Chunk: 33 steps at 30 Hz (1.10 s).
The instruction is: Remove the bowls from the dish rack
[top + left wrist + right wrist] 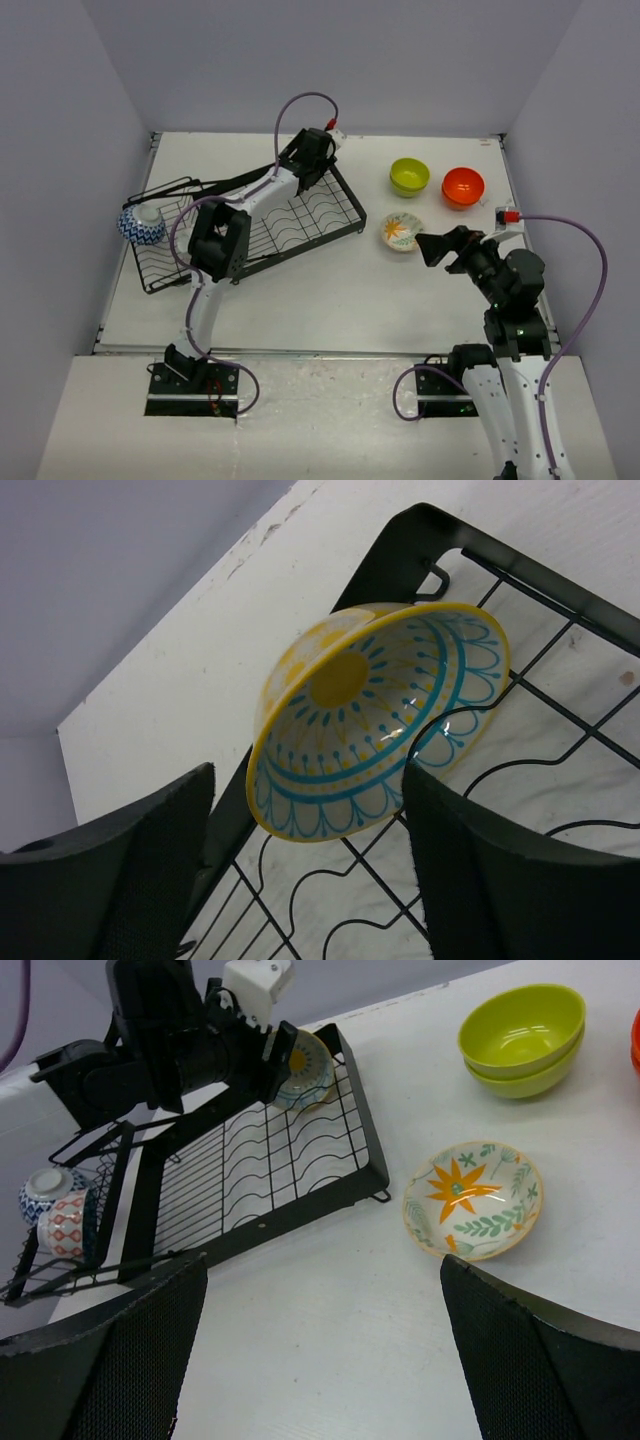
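Note:
The black wire dish rack [290, 215] lies at the left, with a smaller basket [160, 250] at its left end. A cream bowl with teal pattern and yellow centre [375, 715] stands on edge at the rack's far right corner. My left gripper [310, 880] is open with the bowl's lower rim between its fingers, the right finger [500, 880] at the rim. A blue-and-white bowl [142, 225] and a red-and-white patterned bowl [65, 1228] sit in the basket. My right gripper [320, 1360] is open and empty above bare table, to the right of the rack.
On the table right of the rack stand a lime green bowl [409, 176], which looks stacked on another in the right wrist view [520, 1035], an orange-red bowl [463, 186], and a cream bowl with an orange flower [401, 231]. Walls close in the table on three sides.

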Each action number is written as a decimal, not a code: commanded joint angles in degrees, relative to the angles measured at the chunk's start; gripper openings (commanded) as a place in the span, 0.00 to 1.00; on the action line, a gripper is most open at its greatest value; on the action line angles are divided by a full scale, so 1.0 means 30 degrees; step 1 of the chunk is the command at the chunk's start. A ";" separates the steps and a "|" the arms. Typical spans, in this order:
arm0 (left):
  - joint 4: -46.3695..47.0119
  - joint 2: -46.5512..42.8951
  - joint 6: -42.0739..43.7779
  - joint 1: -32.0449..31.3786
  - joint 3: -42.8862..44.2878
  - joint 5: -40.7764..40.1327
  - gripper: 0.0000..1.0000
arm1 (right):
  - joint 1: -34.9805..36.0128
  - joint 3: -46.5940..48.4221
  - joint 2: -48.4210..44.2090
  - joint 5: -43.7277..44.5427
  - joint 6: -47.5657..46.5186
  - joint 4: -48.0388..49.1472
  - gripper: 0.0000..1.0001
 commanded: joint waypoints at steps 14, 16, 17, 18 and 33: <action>0.1353 0.1619 0.2684 0.0550 0.2513 -0.0025 0.34 | -0.0059 -0.0180 -0.0675 -0.1985 -0.0298 0.1011 0.99; 0.1324 0.1678 0.2713 0.0579 0.2513 0.0005 0.21 | -0.0059 -0.0180 -0.0734 -0.2015 -0.0327 0.0982 0.99; 0.1353 0.1707 0.2830 0.0550 0.2484 0.0005 0.18 | -0.0059 -0.0180 -0.0792 -0.1986 -0.0327 0.1011 0.99; 0.1353 0.1707 0.2918 0.0550 0.2484 -0.0024 0.12 | -0.0059 -0.0180 -0.0763 -0.2044 -0.0327 0.1040 0.99; 0.4393 0.0156 0.4787 -0.0211 0.0641 -0.2243 0.00 | -0.0030 -0.0092 -0.0997 -0.2191 -0.0415 0.0865 0.99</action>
